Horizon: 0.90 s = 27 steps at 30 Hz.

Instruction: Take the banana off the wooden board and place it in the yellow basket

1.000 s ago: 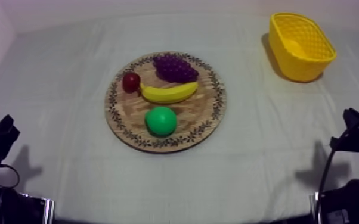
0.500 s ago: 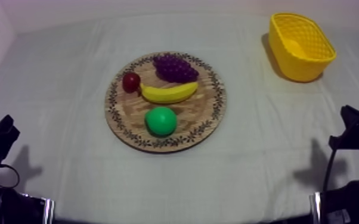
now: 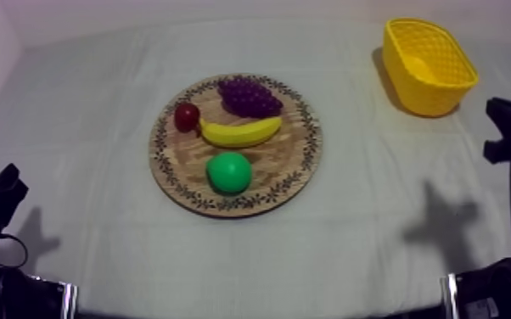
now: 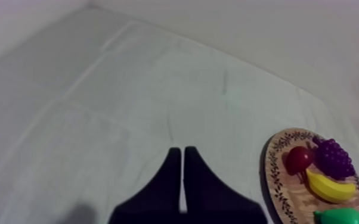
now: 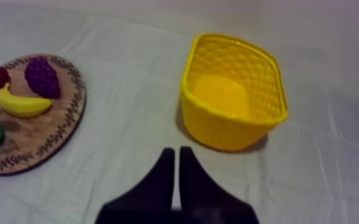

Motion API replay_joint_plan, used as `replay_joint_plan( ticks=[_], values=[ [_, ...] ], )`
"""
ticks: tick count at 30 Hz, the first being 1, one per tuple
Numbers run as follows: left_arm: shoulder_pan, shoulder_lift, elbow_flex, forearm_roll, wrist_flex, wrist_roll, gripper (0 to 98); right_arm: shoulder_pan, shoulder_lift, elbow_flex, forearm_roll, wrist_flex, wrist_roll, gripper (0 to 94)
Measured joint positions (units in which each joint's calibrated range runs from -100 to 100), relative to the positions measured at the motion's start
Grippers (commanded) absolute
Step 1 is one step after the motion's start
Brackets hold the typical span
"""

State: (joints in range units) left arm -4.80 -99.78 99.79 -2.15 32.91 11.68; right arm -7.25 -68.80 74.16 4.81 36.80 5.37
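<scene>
- The banana (image 3: 240,132) lies untouched on the wooden board (image 3: 182,161). The small red fruit (image 3: 187,116) sits just beside one end, the grapes (image 3: 249,96) just behind it and the green pear (image 3: 229,172) in front.
- The yellow basket (image 3: 433,97) stands empty at the far right of the table (image 3: 352,229), well apart from the board.
- The right arm (image 3: 507,127) has risen from its low resting place at the table's edge and now hangs higher, nearer the basket. Its shadow has slid inward across the cloth. The reach for the banana appears only just begun.
- The right tool (image 5: 176,152) hovers before the basket, fingers pressed together, gripping and touching nothing. It must open before any grasp.
- The left tool (image 4: 183,152) rests closed on nothing, short of the board.
</scene>
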Motion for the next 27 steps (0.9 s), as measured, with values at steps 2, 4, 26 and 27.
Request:
replay_joint_plan(
  ticks=[2,4,26,27],
  values=[
    [0.00,0.00,0.00,0.00,0.00,0.00,0.1,-1.35,2.55,-4.05,0.93,2.37,-0.86,0.6],
    [0.00,0.00,0.00,0.00,0.00,0.00,0.1,-3.15,5.25,-8.42,2.55,4.14,-1.98,0.6],
    [0.00,0.00,0.00,0.00,0.00,0.00,0.1,-18.58,33.20,-44.93,8.13,24.48,-7.01,0.6],
    [0.00,0.00,0.00,0.00,0.00,0.00,0.1,-19.23,34.68,-46.04,8.34,25.22,-7.01,0.6]
  ],
)
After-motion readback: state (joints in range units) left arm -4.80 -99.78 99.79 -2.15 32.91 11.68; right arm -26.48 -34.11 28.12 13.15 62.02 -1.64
